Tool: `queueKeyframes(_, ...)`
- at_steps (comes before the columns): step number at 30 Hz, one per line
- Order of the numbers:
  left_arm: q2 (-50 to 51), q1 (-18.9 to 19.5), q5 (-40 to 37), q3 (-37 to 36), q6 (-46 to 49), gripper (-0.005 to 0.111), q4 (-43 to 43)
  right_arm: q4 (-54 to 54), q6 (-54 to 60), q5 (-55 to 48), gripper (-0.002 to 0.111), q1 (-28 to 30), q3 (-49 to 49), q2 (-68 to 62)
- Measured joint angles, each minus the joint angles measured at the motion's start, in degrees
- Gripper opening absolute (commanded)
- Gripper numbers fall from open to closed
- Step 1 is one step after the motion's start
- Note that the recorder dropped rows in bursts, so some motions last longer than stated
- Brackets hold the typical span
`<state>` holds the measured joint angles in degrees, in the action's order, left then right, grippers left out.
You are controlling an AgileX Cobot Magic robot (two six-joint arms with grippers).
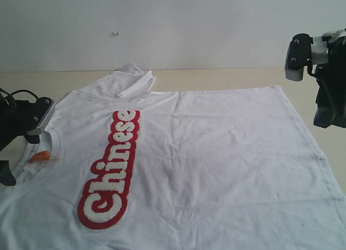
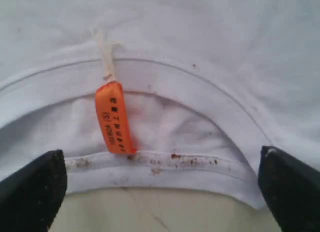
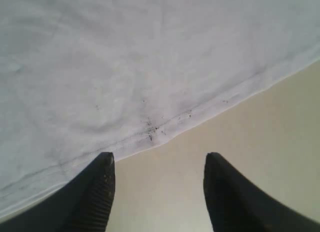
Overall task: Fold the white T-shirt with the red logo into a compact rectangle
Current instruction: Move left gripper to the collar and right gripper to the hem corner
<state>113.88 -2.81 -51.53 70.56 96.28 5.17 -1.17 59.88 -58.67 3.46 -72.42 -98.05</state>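
Exterior view: the white T-shirt (image 1: 216,153) lies spread flat on the tan table (image 1: 216,77), collar (image 2: 200,94) to the left and hem to the right, with the red logo (image 1: 111,171) face up along its chest. Over the collar by the orange neck tag (image 2: 116,117) hangs the left gripper (image 2: 160,202), jaws spread wide and empty. The right gripper (image 3: 159,164) hangs at the hem edge (image 3: 165,132) — jaws parted, gripping nothing.

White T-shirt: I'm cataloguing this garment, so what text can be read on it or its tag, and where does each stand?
"Chinese": puffy white letters on the red logo, running along the chest of the white T-shirt.
Orange neck tag: dark print, too small and blurred to read.
No other text shows in any view.
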Motion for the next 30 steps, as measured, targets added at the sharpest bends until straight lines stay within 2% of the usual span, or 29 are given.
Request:
queueKeyframes(9, 2.94, 0.88, -1.97, 5.24, -2.43, 0.105, -0.25, 0.00, 0.00, 0.00, 0.053, 0.00, 0.00, 0.00)
queueKeyframes(19, 6.21, 1.23, -3.96, 5.48, -2.66, 0.105, -0.37, 0.00, 0.10, 0.09, 0.053, 0.00, 0.00, 0.00)
queueKeyframes(30, 6.61, 1.23, -2.07, 5.60, -5.71, 0.105, -1.12, 0.00, 1.22, 0.09, 0.053, 0.00, 0.00, 0.00)
